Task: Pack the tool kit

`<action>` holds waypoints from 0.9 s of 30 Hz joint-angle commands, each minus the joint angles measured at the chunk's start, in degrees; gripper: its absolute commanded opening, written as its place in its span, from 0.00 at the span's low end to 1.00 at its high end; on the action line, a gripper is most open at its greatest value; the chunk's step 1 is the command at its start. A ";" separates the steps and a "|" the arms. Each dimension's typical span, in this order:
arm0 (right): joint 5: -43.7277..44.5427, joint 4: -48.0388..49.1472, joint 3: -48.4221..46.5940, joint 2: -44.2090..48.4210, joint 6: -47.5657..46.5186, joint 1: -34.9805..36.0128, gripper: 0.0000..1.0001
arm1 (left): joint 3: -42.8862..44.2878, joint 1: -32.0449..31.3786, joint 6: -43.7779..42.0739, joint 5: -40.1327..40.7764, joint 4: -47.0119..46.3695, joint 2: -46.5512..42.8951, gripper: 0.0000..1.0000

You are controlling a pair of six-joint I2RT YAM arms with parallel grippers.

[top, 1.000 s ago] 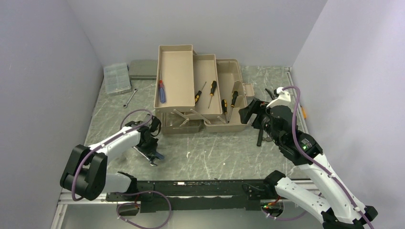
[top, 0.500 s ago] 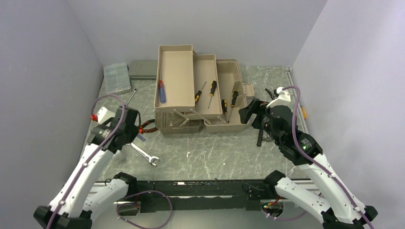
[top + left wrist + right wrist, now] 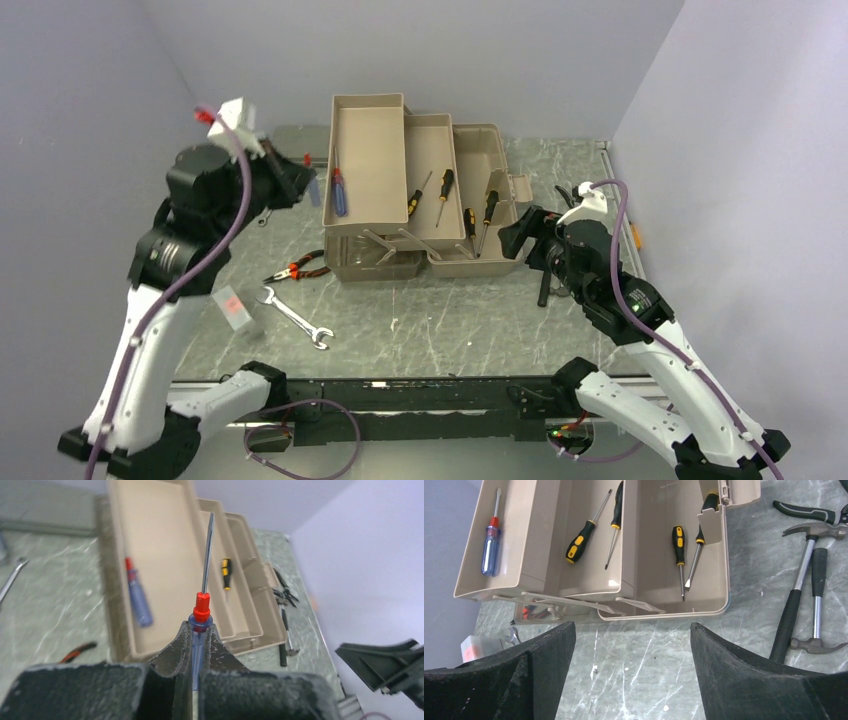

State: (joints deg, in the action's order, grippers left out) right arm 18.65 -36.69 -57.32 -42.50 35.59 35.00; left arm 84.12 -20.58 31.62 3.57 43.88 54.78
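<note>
The taupe tool kit (image 3: 367, 99) stands open at the table's middle, its trays folded out to the left. My left gripper (image 3: 305, 180) is raised beside the left tray, shut on a blue-handled screwdriver (image 3: 201, 607) with a red collar, whose shaft points over that tray (image 3: 160, 555). A second blue screwdriver (image 3: 339, 192) lies in this tray. Several yellow-and-black screwdrivers (image 3: 579, 542) lie in the middle tray and the box. My right gripper (image 3: 515, 235) hangs open and empty at the box's right end (image 3: 724, 570). Two hammers (image 3: 794, 605) lie to its right.
Red-handled pliers (image 3: 298, 268) and a silver wrench (image 3: 292, 317) lie on the table left of the box. A small white block with a red label (image 3: 232, 308) sits near them. Black-handled pliers (image 3: 804, 511) lie beyond the hammers. A flat grey case (image 3: 295, 132) rests at the back.
My left arm has lifted from the table near the wrench and swung up and back to the left tray, jaws shut on the blue screwdriver. The right arm has stayed put.
</note>
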 commanded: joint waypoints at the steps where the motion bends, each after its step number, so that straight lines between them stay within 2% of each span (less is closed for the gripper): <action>1: -0.89 2.82 -0.36 0.05 1.20 -0.09 0.86 | 8.28 0.10 -7.85 -18.34 -2.73 10.70 0.00; 6: -1.57 2.97 -0.47 -0.30 1.88 -0.07 0.85 | 13.68 0.10 -8.22 -21.99 -3.31 19.12 0.00; 14: -0.39 1.92 -0.56 0.47 2.96 -0.07 0.85 | 16.24 0.10 -10.59 -19.31 -3.99 29.14 0.00; 18: 0.35 0.59 -1.19 0.32 3.25 -0.11 0.85 | 17.46 0.17 -9.92 -15.29 -2.70 33.45 0.04; 20: 0.61 0.00 -1.38 0.33 3.28 -0.12 0.85 | 17.52 0.38 -10.73 -14.35 -2.03 34.88 0.14; 24: 1.25 -0.82 -1.16 0.32 3.41 -0.09 0.85 | 16.62 1.42 -12.51 -18.68 -1.64 36.76 0.43; 27: 1.60 -1.25 -0.58 0.22 3.71 -0.09 0.86 | 15.67 1.84 -12.38 -19.20 -1.96 36.66 0.58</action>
State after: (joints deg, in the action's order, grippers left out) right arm 18.46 -37.56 -57.32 -42.65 38.65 35.00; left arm 99.18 -19.51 20.49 -13.63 42.63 92.36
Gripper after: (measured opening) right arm 0.854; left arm 0.494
